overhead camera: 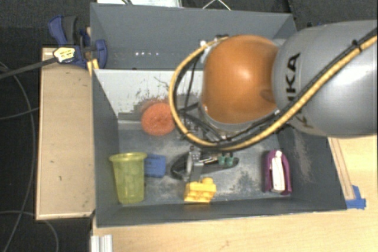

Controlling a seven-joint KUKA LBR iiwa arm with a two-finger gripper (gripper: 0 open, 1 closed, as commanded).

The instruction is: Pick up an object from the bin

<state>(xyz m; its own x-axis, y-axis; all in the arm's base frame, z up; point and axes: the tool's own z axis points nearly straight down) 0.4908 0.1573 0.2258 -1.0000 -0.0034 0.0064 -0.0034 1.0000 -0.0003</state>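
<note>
Hovering low in the bin, front middle, the tool is sitting over a small black object; open or closed, cannot tell. Yellow block is lying just beside: a plumb descent is looking wise.

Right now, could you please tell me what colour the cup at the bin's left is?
The cup is yellow-green, clearest in the camera view.

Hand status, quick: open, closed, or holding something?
Hand: cannot be told whether open or closed; it is right by the yellow block.
</note>
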